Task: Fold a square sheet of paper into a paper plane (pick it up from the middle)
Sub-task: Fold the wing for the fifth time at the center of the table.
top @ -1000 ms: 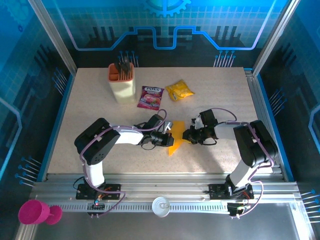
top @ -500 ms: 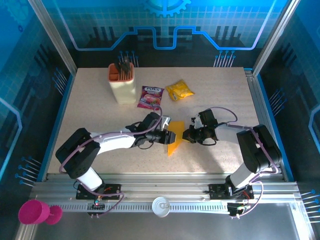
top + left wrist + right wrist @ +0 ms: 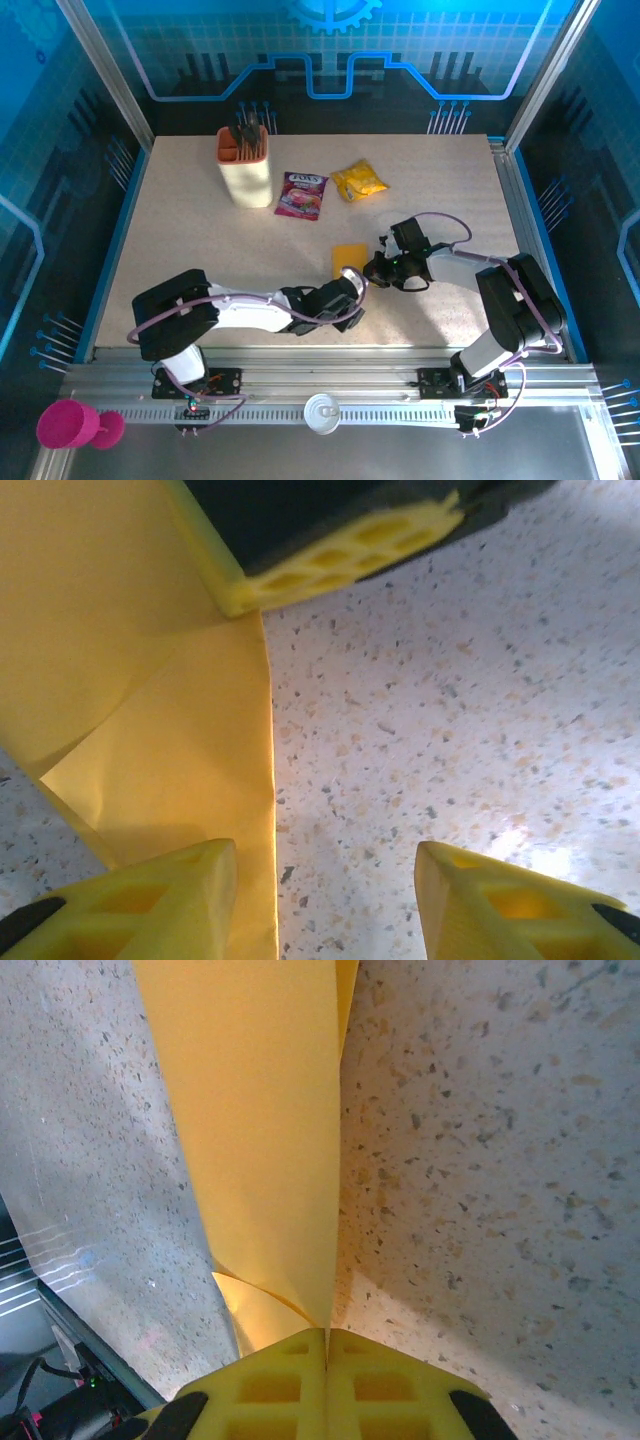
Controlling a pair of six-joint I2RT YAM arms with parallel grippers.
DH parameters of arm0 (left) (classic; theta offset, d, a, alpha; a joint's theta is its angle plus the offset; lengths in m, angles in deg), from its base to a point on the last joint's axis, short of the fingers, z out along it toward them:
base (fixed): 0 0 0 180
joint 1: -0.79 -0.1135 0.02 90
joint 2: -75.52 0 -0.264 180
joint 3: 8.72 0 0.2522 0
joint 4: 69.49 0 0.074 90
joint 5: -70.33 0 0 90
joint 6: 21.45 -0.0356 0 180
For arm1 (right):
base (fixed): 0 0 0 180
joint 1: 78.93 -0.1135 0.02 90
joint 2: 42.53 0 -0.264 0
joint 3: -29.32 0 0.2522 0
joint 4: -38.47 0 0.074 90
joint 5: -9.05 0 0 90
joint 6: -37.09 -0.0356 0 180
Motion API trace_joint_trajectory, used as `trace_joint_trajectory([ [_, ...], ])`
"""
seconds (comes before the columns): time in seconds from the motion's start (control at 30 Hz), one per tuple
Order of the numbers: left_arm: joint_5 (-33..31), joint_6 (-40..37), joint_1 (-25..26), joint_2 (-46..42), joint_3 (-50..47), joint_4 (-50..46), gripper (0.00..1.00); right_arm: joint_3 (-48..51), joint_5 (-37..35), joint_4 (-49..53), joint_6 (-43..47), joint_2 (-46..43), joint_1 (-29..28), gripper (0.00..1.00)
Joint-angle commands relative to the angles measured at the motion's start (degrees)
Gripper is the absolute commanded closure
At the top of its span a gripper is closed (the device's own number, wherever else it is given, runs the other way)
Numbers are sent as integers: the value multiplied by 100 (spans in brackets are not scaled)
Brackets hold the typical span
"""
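Note:
The orange-yellow sheet of paper [image 3: 348, 258] is creased narrower and sits mid-table. My right gripper [image 3: 375, 268] is shut on its right edge. In the right wrist view the folded paper [image 3: 260, 1130] rises from the closed fingertips [image 3: 300, 1370], with a second layer curling out on the left. My left gripper [image 3: 356, 284] lies low just in front of the sheet, open. In the left wrist view its two yellow fingers [image 3: 150, 895] straddle bare table, the paper [image 3: 130, 680] lies at the left with its straight edge by the left finger, and the right gripper's pad [image 3: 340, 545] shows at the top.
A beige holder [image 3: 245, 165] stands at the back left. A purple printed packet [image 3: 303, 193] and a crinkled yellow snack packet [image 3: 360, 180] lie behind the paper. A pink cup [image 3: 65, 425] sits off the table at the near left.
The left arm has swung round from the paper's left side to its near side and stretched out low. The paper now looks shorter, held by the right gripper alone.

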Motion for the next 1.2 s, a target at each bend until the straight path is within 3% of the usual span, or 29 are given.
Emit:
trace_joint_trajectory([
  [0.0,-726,-324,83,254,124,121,49,-145,-51,231,-92,-104,-92,100],
  [0.2,-1183,-349,96,541,254,68,52,-137,-38,240,-120,-111,-114,100],
  [0.67,-1095,-395,52,554,30,177,93,-42,-31,239,-244,-313,-233,100],
  [0.77,-961,-378,-21,461,-97,279,100,-59,-39,393,-206,-465,-230,79],
  [0.83,-774,-352,-113,319,-241,394,100,-112,-167,648,-65,-669,-190,70],
  [0.93,-269,-281,-302,-20,-554,697,100,-319,-426,1154,291,-930,-43,65],
  [1.17,1344,-67,-805,-640,-1008,1079,100,-1217,-296,1778,1283,-517,251,69],
])
